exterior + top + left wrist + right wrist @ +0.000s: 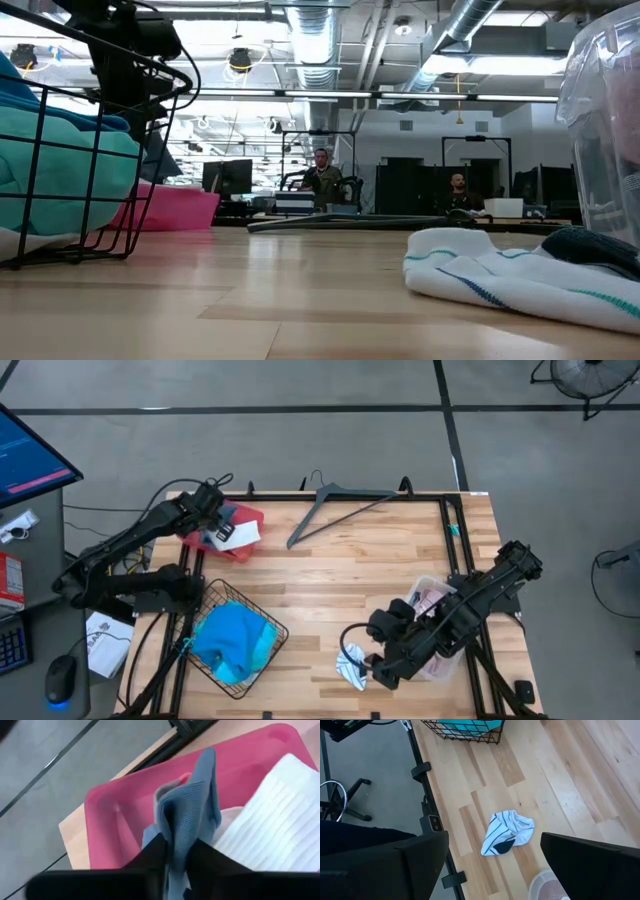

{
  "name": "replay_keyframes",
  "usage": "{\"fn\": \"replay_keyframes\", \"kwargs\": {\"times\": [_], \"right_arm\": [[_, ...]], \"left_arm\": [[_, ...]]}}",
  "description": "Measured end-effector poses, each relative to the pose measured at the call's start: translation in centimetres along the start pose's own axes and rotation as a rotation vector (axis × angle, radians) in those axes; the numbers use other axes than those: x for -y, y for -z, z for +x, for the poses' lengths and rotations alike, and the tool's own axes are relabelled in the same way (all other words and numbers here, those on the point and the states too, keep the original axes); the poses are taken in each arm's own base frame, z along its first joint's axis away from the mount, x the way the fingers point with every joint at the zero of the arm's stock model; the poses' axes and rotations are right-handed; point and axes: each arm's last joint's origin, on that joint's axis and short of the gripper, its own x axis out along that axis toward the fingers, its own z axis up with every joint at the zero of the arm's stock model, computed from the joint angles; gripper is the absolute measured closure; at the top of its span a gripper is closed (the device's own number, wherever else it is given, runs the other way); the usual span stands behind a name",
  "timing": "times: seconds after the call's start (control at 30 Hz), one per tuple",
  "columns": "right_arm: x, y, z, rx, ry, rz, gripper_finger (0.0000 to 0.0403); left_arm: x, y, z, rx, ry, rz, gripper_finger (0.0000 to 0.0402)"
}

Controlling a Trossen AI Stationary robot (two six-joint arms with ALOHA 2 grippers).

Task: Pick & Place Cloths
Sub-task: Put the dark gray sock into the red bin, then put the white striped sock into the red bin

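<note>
Nearest the front edge, a white striped cloth point(352, 668) lay on the table point(340, 580), and the right gripper point(492, 851) hovered over it with fingers spread wide. Left of it, the wire basket point(262, 655) held a turquoise cloth point(232, 640). Farther back, the left gripper point(175, 855) pinched a blue-grey cloth point(187, 815) over the red tray point(115, 805) (a white ribbed cloth point(270, 825) lay there too). Likely a lift, then carrying it to the basket.

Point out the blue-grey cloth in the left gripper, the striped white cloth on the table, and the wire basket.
blue-grey cloth point(192, 810): left wrist view, ribbed fold above the fingers.
striped white cloth point(507, 832): right wrist view, its crumpled middle.
wire basket point(272, 628): high view, rim's right corner.
</note>
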Motion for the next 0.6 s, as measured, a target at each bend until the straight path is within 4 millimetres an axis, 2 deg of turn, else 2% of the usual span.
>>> {"fn": "replay_keyframes", "kwargs": {"times": [0.17,0.3,0.4,0.5,0.6], "right_arm": [[-0.1,0.1,0.0,-0.001,-0.002,-0.002,0.0091],[-0.1,0.1,0.0,-0.002,-0.002,-0.006,0.0091],[0.0,0.0,0.1,0.012,0.011,-0.008,0.0091],[0.0,-0.3,1.8,-0.005,0.064,-0.014,0.0091],[0.1,-0.8,4.9,-0.054,0.138,-0.055,0.0091]], "left_arm": [[0.0,0.1,0.1,-0.007,0.0,0.003,0.0278],[0.0,0.4,0.0,-0.035,0.0,0.018,0.0195],[-0.5,0.6,-0.8,-0.1,0.001,0.001,0.0133],[-0.9,0.2,-2.5,-0.111,0.088,-0.049,0.0086],[-1.3,-0.6,-5.2,-0.023,0.274,-0.127,0.0056]]}}
